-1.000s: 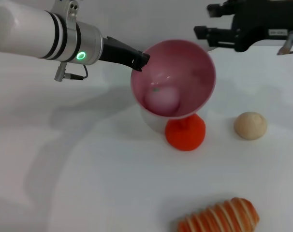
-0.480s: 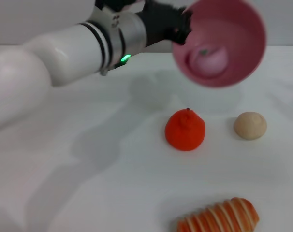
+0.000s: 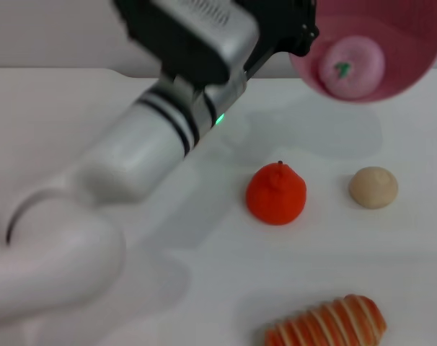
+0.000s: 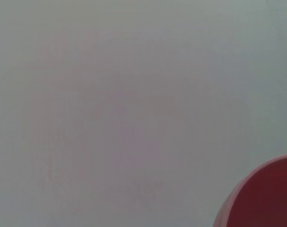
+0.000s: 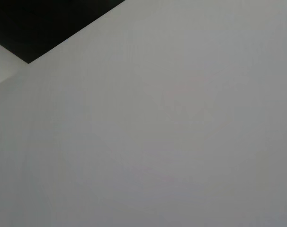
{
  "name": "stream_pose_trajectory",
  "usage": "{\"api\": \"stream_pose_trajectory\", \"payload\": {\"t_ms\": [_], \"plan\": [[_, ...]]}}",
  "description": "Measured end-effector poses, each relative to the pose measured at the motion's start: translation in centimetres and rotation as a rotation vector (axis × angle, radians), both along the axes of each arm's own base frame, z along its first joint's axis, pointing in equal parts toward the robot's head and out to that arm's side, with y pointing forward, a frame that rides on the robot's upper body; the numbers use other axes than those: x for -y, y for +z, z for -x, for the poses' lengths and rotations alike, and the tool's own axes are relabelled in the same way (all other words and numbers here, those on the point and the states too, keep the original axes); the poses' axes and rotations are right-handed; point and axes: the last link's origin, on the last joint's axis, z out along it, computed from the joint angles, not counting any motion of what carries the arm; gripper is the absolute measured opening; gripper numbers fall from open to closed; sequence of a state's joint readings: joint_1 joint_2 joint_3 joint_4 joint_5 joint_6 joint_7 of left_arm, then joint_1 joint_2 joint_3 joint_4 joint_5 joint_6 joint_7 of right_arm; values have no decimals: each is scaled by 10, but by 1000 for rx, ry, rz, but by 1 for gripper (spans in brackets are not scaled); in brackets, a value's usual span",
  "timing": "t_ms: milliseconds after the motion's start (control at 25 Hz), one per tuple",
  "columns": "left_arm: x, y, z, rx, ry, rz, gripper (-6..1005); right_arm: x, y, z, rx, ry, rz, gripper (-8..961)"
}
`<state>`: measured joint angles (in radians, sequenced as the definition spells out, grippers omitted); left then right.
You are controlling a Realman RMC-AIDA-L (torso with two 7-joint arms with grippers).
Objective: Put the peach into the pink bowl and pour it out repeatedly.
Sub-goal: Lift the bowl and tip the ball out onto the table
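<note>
High at the far right of the head view, the pink bowl hangs in the air, tipped so its opening faces the camera. The pale-pink peach rests inside it against the lower wall, its dark stem showing. My left gripper is shut on the bowl's left rim, and the left arm stretches across the picture from the lower left. A strip of the bowl's rim also shows in the left wrist view. The right gripper does not show in any view.
On the white table under the bowl stand an orange-red fruit and a beige ball. An orange-and-cream striped bread-like toy lies at the near edge.
The left arm has lifted the bowl from just above the table up and to the right, tilting it more. The peach stayed inside. The right gripper, seen at top right earlier, has left view.
</note>
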<state>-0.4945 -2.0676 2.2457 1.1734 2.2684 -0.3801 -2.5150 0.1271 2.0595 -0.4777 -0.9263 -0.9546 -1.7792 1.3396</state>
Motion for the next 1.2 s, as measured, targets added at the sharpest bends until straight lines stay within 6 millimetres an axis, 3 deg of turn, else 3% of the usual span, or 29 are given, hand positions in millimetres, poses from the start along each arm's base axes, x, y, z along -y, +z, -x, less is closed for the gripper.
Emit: {"api": "stream_pose_trajectory", "payload": {"t_ms": [240, 1200], "plan": [[31, 0, 5, 113, -121, -148, 77, 10, 12, -6, 9, -12, -40, 508], [66, 4, 12, 180, -259, -284, 82, 5, 12, -4, 13, -2, -38, 492]]}}
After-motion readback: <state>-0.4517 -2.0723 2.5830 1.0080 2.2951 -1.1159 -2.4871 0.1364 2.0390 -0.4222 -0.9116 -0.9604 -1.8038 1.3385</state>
